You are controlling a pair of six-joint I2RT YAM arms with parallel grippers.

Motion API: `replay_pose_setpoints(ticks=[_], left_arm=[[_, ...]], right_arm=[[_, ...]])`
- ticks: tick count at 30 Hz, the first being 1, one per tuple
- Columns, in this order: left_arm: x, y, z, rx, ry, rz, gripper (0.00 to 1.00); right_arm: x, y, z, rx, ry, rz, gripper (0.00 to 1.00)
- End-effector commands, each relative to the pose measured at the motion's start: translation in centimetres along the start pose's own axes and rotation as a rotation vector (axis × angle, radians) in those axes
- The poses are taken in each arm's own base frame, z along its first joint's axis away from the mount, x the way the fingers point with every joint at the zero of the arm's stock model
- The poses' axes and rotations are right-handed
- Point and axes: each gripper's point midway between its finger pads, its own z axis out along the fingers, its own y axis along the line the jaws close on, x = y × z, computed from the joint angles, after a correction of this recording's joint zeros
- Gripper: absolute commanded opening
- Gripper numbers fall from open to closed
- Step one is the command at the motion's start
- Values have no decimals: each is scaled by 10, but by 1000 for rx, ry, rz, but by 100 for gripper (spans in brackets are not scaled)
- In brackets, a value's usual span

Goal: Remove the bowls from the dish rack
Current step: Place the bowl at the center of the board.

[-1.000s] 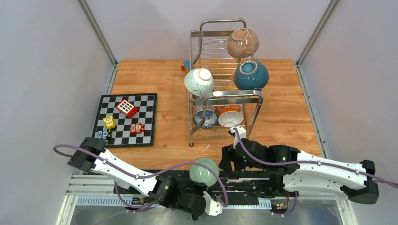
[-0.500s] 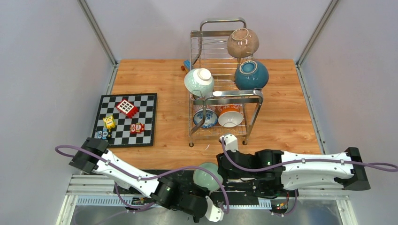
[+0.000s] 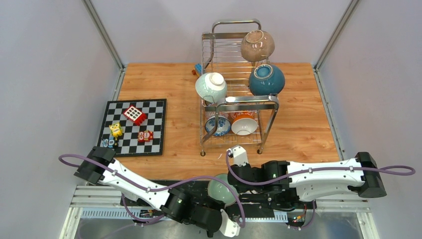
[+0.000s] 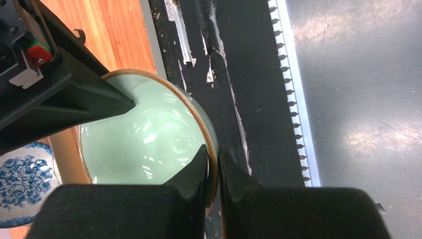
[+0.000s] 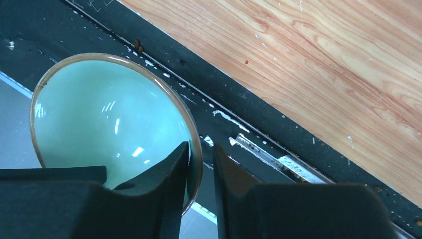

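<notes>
The right jaws have narrowed around the rim of the mint green bowl (image 5: 109, 114) at the near edge, which the left jaws pinch; whether they grip it I cannot tell, but a handover looks likely.

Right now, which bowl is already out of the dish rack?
The mint green bowl at the near edge of the table, its rim pinched by the left gripper. The other bowls in view sit in the dish rack.

You see: mint green bowl (image 4: 149, 134), smooth glossy glaze; dish rack (image 3: 249, 101), shiny chrome wire; table (image 3: 164, 84), matt wood grain; base plate (image 4: 358, 99), scuffed grey metal.
</notes>
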Motion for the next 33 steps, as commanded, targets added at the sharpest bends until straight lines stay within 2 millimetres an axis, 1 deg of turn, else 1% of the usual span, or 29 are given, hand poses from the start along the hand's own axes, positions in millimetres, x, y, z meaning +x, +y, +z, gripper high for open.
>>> replay_pose_setpoints(ticks=[1,4,5,7,8,9,12,14,16,18,19,22,26,30,33], left_arm=[[-27,7,-3,-31,-73,-38,0],[-27,8,-4,-44,-73,-57,0],[-27,10,-4,-55,-74,-68,0],[-27,12,-5,-69,-78,-87,0],[-27,14,-6,-81,-79,-99,2],[-27,16,-7,-91,-80,-111,7],[-23,21,-10,-126,-70,-165,31],[-20,25,-16,-145,-70,-211,48],[-17,28,-22,-163,-88,-267,65],[-14,33,-30,-182,-124,-327,95],[-11,35,-33,-192,-140,-357,99],[-5,49,-48,-252,-194,-455,100],[7,66,-64,-338,-248,-568,100],[19,77,-72,-416,-240,-630,100],[25,82,-75,-456,-220,-646,100]], right_arm=[[-2,-2,-5,35,-1,-4,24],[-2,-4,-6,44,-2,-3,11],[-2,-4,-7,42,-3,1,5],[-3,-5,-9,44,-3,3,3],[-3,-5,-10,45,-1,1,3],[-3,-5,-11,46,0,-2,3],[-1,-12,-17,66,10,-22,3],[1,-20,-23,82,14,-34,3],[6,-32,-29,109,29,-42,3],[10,-42,-35,125,36,-43,3],[11,-48,-39,139,39,-42,3],[15,-67,-50,197,42,-21,3],[19,-92,-61,278,19,52,3],[15,-114,-69,342,-49,139,3],[11,-136,-78,404,-119,233,3]])
